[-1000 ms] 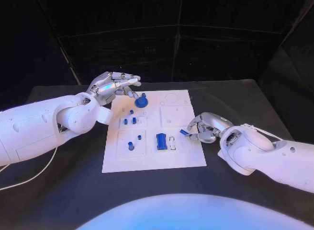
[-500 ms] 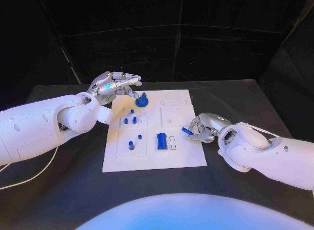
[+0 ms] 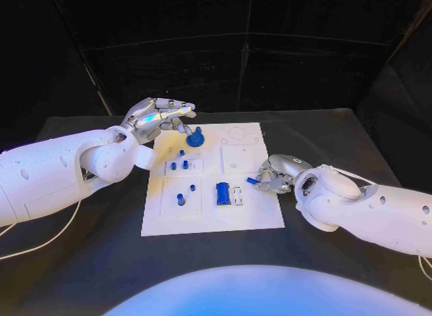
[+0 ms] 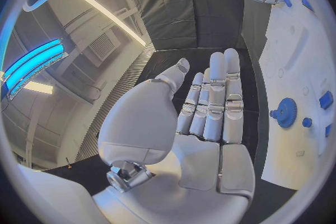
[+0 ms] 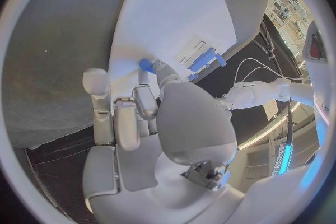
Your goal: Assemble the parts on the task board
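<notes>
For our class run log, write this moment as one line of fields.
left hand: open, beside task board | right hand: pinching small blue part over board | blue gear: on board | step: placing

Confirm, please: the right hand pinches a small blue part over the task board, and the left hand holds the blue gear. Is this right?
Not quite. The left hand holds nothing; the left wrist view shows its fingers straight, with the blue gear lying apart on the task board. The right hand does pinch a small blue part.

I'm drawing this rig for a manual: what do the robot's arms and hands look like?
Both arms are bulky, glossy white shells with rounded joints and small dark dots. The left robot hand and right robot hand are silver metal with segmented fingers and pale palm and finger pads. A thin white cable trails beneath the left arm.
</notes>
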Action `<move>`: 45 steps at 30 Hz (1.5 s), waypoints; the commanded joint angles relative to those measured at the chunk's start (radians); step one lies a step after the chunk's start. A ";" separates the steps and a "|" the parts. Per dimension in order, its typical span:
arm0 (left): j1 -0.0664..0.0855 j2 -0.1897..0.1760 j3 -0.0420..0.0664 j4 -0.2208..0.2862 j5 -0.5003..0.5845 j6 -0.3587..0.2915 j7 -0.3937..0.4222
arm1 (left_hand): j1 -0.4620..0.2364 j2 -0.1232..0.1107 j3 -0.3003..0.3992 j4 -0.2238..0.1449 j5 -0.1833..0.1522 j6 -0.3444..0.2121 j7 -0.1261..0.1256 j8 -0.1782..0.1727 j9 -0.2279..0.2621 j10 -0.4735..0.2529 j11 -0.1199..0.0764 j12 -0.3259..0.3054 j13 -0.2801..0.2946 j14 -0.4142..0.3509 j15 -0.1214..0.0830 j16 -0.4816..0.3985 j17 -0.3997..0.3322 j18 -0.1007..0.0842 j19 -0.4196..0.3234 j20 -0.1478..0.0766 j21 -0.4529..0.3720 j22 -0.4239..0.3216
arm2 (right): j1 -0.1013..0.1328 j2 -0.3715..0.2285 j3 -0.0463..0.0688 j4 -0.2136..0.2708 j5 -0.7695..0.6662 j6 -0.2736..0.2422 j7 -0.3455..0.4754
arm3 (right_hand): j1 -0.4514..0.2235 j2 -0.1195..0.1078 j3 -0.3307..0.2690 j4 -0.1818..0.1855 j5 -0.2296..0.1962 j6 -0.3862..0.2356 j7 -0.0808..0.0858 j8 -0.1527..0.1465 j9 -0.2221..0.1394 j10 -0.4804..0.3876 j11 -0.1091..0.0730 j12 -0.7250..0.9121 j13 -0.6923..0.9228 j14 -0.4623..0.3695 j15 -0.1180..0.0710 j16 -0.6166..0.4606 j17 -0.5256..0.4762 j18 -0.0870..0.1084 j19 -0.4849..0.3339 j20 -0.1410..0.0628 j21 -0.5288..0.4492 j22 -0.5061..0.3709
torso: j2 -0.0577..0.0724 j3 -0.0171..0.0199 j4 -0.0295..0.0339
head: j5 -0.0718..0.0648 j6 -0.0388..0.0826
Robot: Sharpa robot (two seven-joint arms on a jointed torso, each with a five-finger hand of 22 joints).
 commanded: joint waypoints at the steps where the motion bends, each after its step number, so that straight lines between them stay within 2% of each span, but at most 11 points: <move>1: 0.002 0.001 0.000 0.001 0.002 0.012 0.008 | -0.002 0.006 -0.004 0.003 0.003 -0.008 0.003 0.004 0.000 -0.006 0.001 0.006 0.001 0.001 0.003 -0.004 0.001 0.012 0.007 -0.002 -0.005 -0.001 | -0.003 0.006 -0.004 -0.009 -0.010 0.041 -0.032 | 0.016 0.021 0.025 -0.006 -0.060 0.020 -0.002 -0.008 -0.010 0.000 -0.011 0.007 0.002 0.070 -0.004 0.001 0.089 -0.004 0.011 -0.006 0.003 0.006 | -0.001 -0.0002 0.0003 | -0.001 -0.001; 5: 0.002 0.001 0.000 0.000 0.002 0.012 0.007 | -0.002 0.006 -0.004 0.003 0.003 -0.008 0.003 0.004 0.000 -0.006 0.001 0.006 0.001 0.001 0.003 -0.004 0.001 0.012 0.007 -0.002 -0.005 -0.001 | -0.003 0.018 -0.004 -0.013 -0.036 0.051 -0.048 | 0.032 0.022 0.049 -0.017 -0.078 0.043 -0.007 -0.015 -0.019 0.001 -0.015 0.007 0.001 0.070 -0.008 0.003 0.092 -0.005 0.014 -0.009 0.006 0.010 | 0.000 0.0004 0.0002 | -0.002 0.000; 9: 0.002 0.001 0.000 0.001 0.002 0.013 0.005 | -0.002 0.006 -0.005 0.003 0.003 -0.008 0.003 0.005 0.000 -0.007 0.002 0.007 0.001 0.001 0.003 -0.005 0.002 0.012 0.009 -0.002 -0.006 -0.003 | -0.003 0.029 -0.004 -0.014 -0.072 0.072 -0.068 | 0.034 0.011 0.061 -0.024 -0.092 0.051 -0.007 -0.024 -0.028 -0.001 -0.016 0.003 -0.002 0.070 -0.009 0.002 0.092 -0.005 0.014 -0.010 0.005 0.010 | 0.000 0.0001 0.0005 | -0.002 -0.001; 17: 0.002 0.001 0.000 0.001 0.002 0.014 0.003 | -0.002 0.006 -0.005 0.003 0.003 -0.008 0.003 0.005 0.000 -0.007 0.002 0.007 0.001 0.001 0.003 -0.005 0.002 0.012 0.009 -0.002 -0.006 -0.003 | -0.003 0.045 -0.004 -0.009 -0.173 0.155 -0.093 | 0.050 -0.012 0.089 -0.048 -0.101 0.071 -0.008 -0.040 -0.041 -0.006 -0.017 -0.004 -0.008 0.069 -0.010 0.000 0.088 -0.005 0.010 -0.012 0.002 0.006 | -0.001 -0.0009 -0.0003 | -0.003 -0.003; 21: 0.002 0.001 0.000 0.002 0.002 0.016 0.001 | -0.002 0.006 -0.005 0.003 0.003 -0.009 0.003 0.005 0.000 -0.007 0.002 0.008 0.001 0.001 0.003 -0.005 0.002 0.012 0.009 -0.002 -0.007 -0.004 | -0.003 0.051 -0.004 -0.010 -0.228 0.202 -0.101 | 0.049 -0.031 0.095 -0.057 -0.108 0.072 -0.005 -0.049 -0.047 -0.010 -0.015 -0.009 -0.012 0.068 -0.008 -0.003 0.084 -0.004 0.007 -0.011 -0.001 0.001 | -0.001 -0.0005 -0.0001 | -0.001 -0.003; 23: 0.002 0.001 0.000 0.002 0.002 0.018 0.000 | 0.000 0.006 -0.005 0.002 0.003 -0.009 0.003 0.005 0.000 -0.008 0.001 0.008 0.001 0.000 0.003 -0.005 0.003 0.012 0.009 -0.002 -0.007 -0.005 | -0.003 0.052 -0.004 -0.011 -0.244 0.215 -0.104 | 0.050 -0.034 0.100 -0.061 -0.103 0.073 -0.005 -0.052 -0.049 -0.010 -0.015 -0.009 -0.012 0.068 -0.008 -0.003 0.085 -0.004 0.007 -0.011 -0.001 0.002 | 0.000 -0.0003 0.0003 | -0.001 -0.003; 29: 0.002 0.001 0.000 0.004 0.002 0.019 -0.001 | 0.007 0.009 -0.002 -0.001 0.003 -0.010 0.003 0.007 0.000 -0.009 0.001 0.009 0.001 0.000 0.002 -0.006 0.004 0.013 0.011 -0.003 -0.009 -0.008 | -0.003 0.055 -0.004 -0.010 -0.264 0.234 -0.111 | 0.051 -0.032 0.142 -0.073 -0.042 0.095 -0.007 -0.063 -0.059 -0.007 -0.017 -0.007 -0.010 0.070 -0.009 0.000 0.091 -0.006 0.014 -0.011 0.004 0.014 | -0.001 -0.0001 0.0009 | -0.002 -0.003; 32: 0.002 0.000 0.000 0.004 0.002 0.019 0.000 | 0.007 0.010 -0.002 -0.001 0.003 -0.010 0.003 0.007 0.000 -0.010 0.001 0.010 0.001 0.000 0.002 -0.006 0.004 0.013 0.011 -0.003 -0.009 -0.008 | -0.003 0.056 -0.004 -0.009 -0.256 0.227 -0.112 | 0.043 -0.027 0.163 -0.073 -0.011 0.116 -0.013 -0.066 -0.062 -0.002 -0.022 -0.002 -0.006 0.071 -0.012 0.001 0.094 -0.007 0.018 -0.013 0.008 0.021 | -0.001 -0.0004 0.0001 | -0.001 -0.002; 36: 0.002 0.000 0.000 0.005 0.002 0.019 0.000 | 0.007 0.010 -0.002 -0.001 0.003 -0.010 0.003 0.007 0.000 -0.010 0.001 0.010 0.001 0.000 0.002 -0.006 0.004 0.013 0.011 -0.003 -0.009 -0.008 | -0.004 0.053 -0.004 -0.003 -0.234 0.190 -0.113 | 0.034 -0.020 0.193 -0.075 0.023 0.143 -0.022 -0.068 -0.065 0.010 -0.029 0.009 0.004 0.073 -0.019 0.007 0.107 -0.009 0.027 -0.019 0.016 0.039 | 0.000 0.0005 0.0001 | -0.002 -0.003; 41: 0.002 0.000 0.000 0.006 0.002 0.018 0.000 | 0.007 0.010 -0.002 -0.001 0.003 -0.010 0.003 0.007 0.000 -0.010 0.001 0.010 0.001 0.000 0.002 -0.006 0.004 0.013 0.011 -0.003 -0.009 -0.008 | -0.004 0.047 -0.004 0.012 -0.197 0.119 -0.112 | 0.025 -0.015 0.216 -0.079 0.034 0.165 -0.030 -0.068 -0.065 0.033 -0.036 0.041 0.034 0.076 -0.024 0.015 0.121 -0.012 0.037 -0.024 0.025 0.056 | -0.001 0.0003 -0.0003 | -0.003 -0.003; 45: 0.002 -0.001 0.000 0.007 0.002 0.018 0.001 | 0.007 0.010 -0.002 -0.001 0.003 -0.010 0.003 0.007 0.000 -0.010 0.001 0.010 0.001 0.000 0.002 -0.006 0.004 0.013 0.011 -0.003 -0.009 -0.008 | -0.004 0.041 -0.004 0.025 -0.153 0.050 -0.104 | 0.001 -0.020 0.232 -0.075 0.059 0.174 -0.033 -0.076 -0.068 0.041 -0.039 0.047 0.040 0.078 -0.028 0.019 0.130 -0.014 0.043 -0.028 0.030 0.064 | -0.002 -0.0007 0.0006 | -0.004 -0.001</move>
